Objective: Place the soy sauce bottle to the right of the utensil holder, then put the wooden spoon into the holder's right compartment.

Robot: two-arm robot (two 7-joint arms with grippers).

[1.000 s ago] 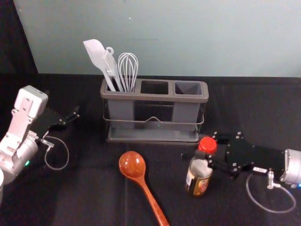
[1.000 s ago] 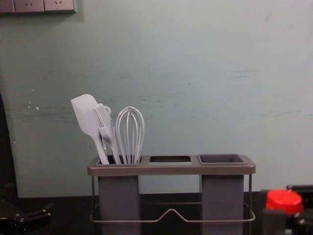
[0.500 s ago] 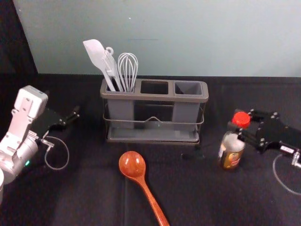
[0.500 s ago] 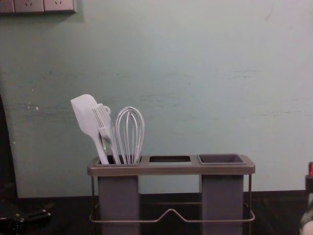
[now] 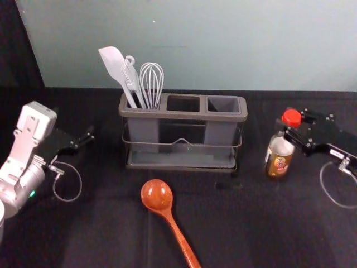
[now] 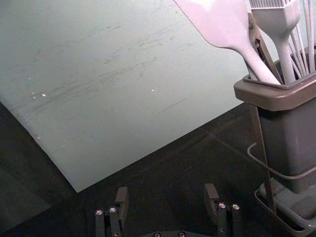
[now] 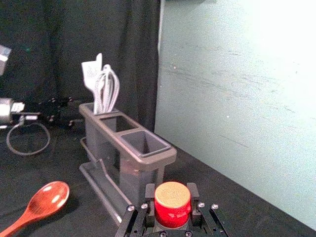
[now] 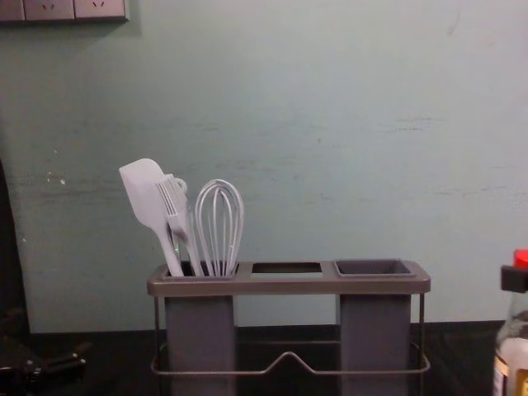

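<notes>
Right gripper [image 5: 290, 124] clamped, far right; left gripper [image 5: 88, 137] spread

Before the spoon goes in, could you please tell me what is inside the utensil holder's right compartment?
Nothing shows in the right compartment; its lowest part is hidden behind its walls.

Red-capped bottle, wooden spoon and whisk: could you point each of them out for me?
Red-capped bottle [image 5: 278, 163]: head view, on the label around its body.
Wooden spoon [image 5: 157, 195]: head view, on its round bowl.
Whisk [image 8: 217, 227]: chest view, on its wire loops.
</notes>
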